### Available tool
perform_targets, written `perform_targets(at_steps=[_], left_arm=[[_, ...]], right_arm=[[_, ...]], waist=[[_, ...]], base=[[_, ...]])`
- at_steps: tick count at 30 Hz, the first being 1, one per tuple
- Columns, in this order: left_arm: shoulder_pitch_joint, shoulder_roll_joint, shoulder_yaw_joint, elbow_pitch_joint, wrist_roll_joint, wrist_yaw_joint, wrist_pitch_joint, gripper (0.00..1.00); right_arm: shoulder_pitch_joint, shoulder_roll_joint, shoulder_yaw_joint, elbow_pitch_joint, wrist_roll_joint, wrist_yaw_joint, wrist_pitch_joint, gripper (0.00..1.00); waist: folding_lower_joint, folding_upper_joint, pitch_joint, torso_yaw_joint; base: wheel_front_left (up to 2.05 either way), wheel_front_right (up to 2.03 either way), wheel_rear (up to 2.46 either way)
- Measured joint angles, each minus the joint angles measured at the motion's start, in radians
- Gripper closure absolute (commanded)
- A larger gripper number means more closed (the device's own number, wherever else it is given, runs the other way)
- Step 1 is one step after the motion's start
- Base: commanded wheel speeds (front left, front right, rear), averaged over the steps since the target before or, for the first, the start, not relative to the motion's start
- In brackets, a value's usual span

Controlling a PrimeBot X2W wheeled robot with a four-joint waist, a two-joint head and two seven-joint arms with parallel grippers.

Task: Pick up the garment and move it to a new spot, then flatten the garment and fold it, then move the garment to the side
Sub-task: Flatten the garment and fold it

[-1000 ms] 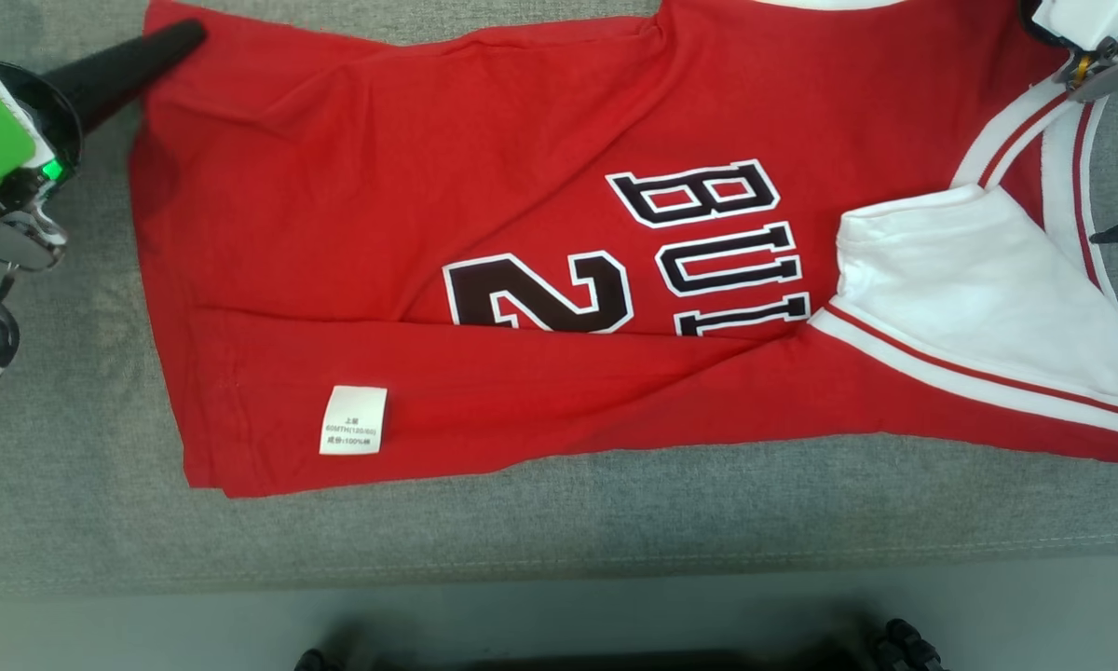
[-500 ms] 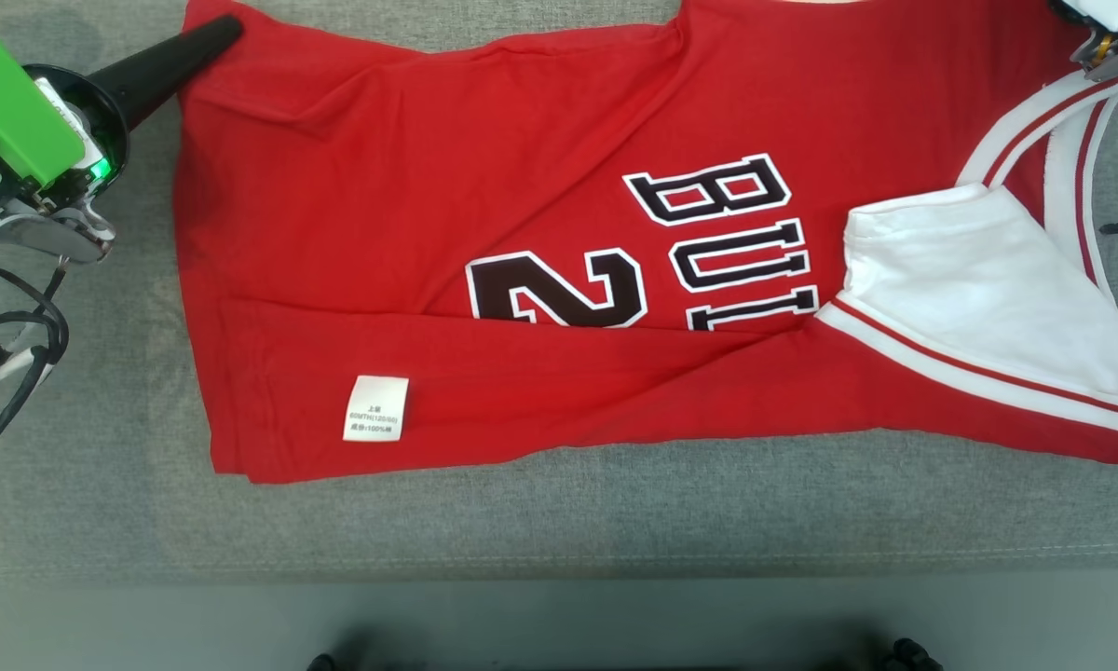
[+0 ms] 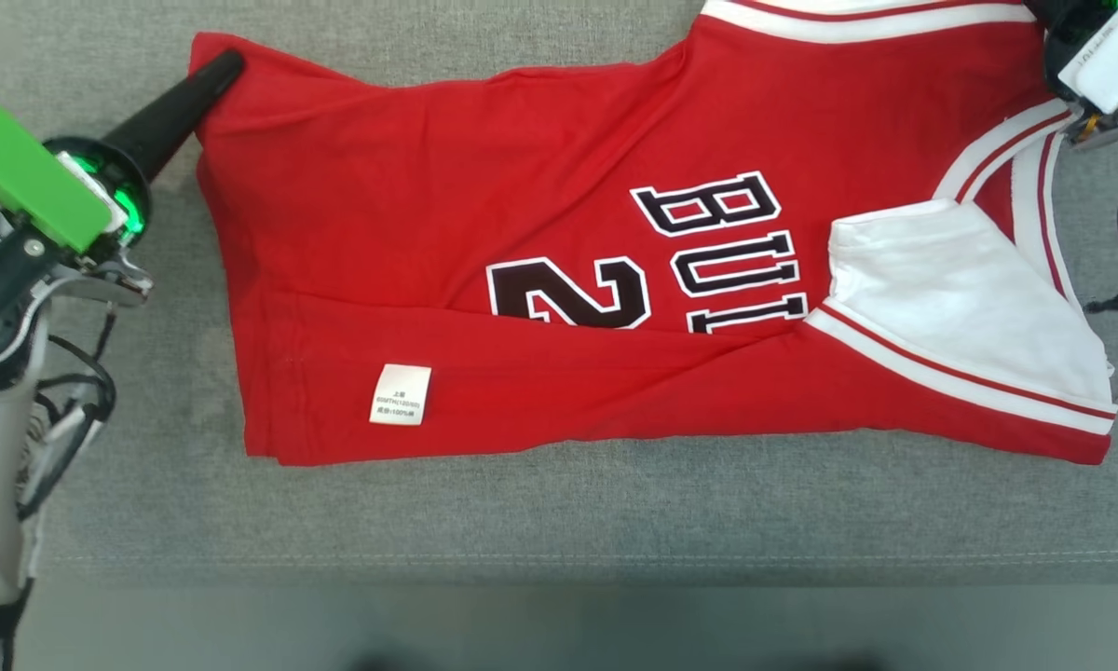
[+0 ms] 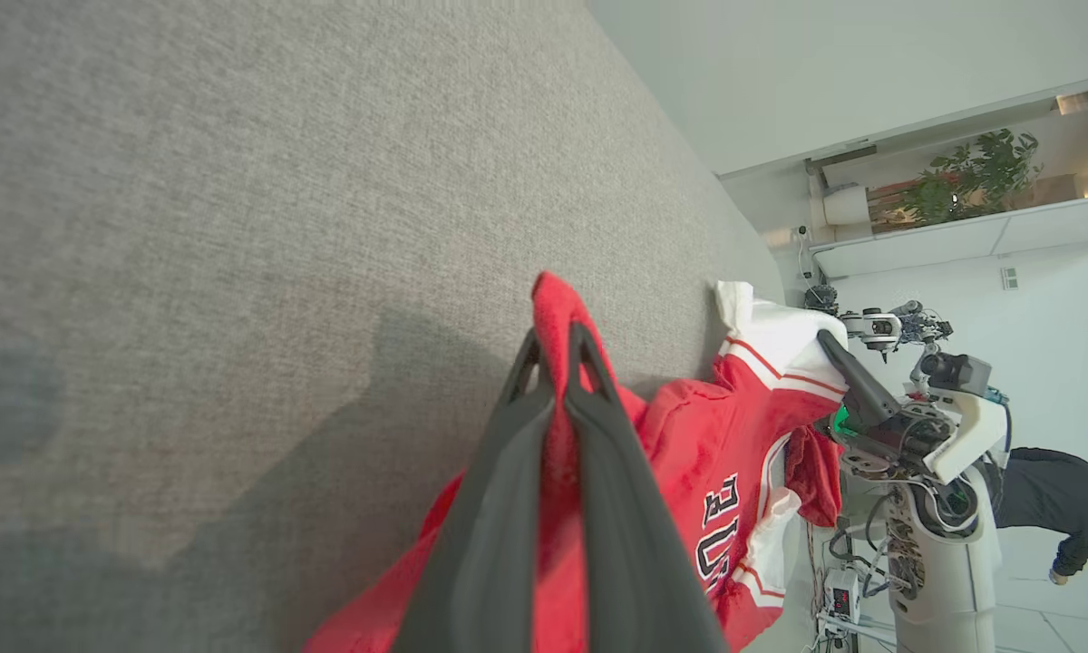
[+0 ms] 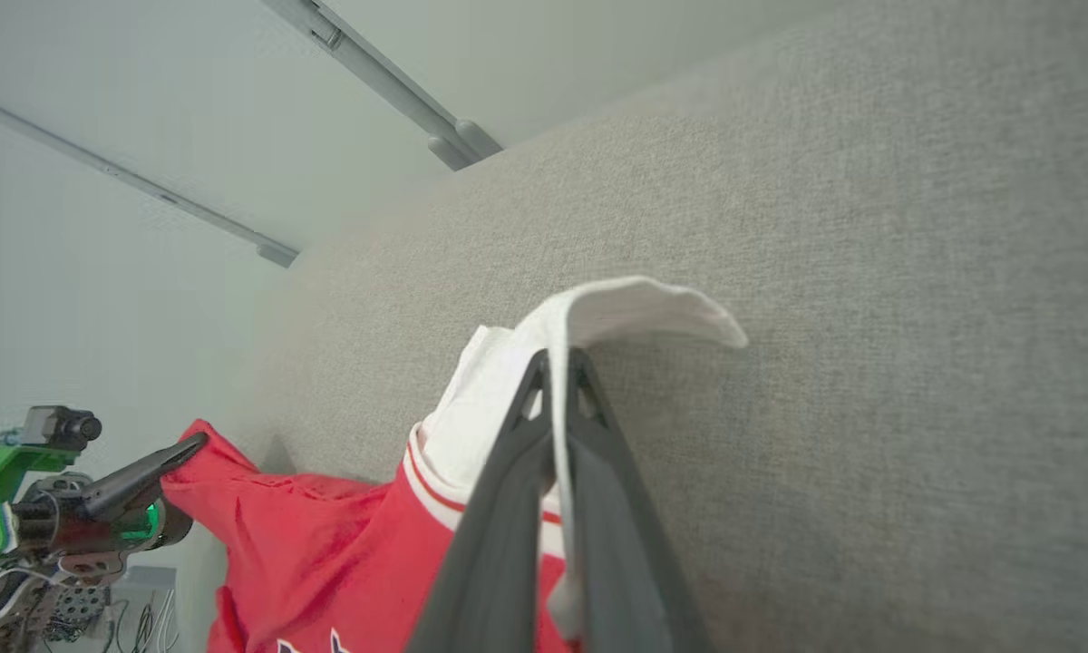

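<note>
The garment (image 3: 522, 233), a red jersey with white trim, black lettering and a black "2", lies folded lengthwise across the grey fabric surface (image 3: 559, 522). Its hem is toward the robot's left and its white-banded neck and shoulder toward the right. A white panel (image 3: 950, 298) shows at the right end, and a small white care label (image 3: 401, 395) sits on the near fold close to the hem.

The left gripper (image 3: 226, 65) meets the far hem corner. In the left wrist view its two dark fingers are pressed together with a pinch of red cloth standing up between them. The right gripper (image 5: 558, 358) is likewise clamped narrow on the jersey's white edge, which curls over its fingertips.

A pale floor strip (image 3: 559, 634) runs along the surface's near edge.
</note>
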Motion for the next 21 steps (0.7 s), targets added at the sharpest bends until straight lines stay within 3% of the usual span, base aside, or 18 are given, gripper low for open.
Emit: perform_targets(at_steps=[5, 21], left_arm=[[0.063, -0.043, 0.038, -0.017, -0.015, -0.019, -0.072, 1.00], [0.322, -0.045, 0.030, -0.110, -0.016, -0.037, -0.128, 1.00]], right_arm=[[0.081, 0.019, -0.002, -0.047, 0.021, 0.023, -0.045, 1.00], [0.353, 0.010, 0.028, -0.149, 0.027, 0.040, -0.113, 1.00]], waist=[[0.0000, 0.0000, -0.042, 0.002], [-0.0001, 0.0000, -0.151, -0.015]], base=[[0.00, 0.00, 0.00], [0.00, 0.00, 0.00]])
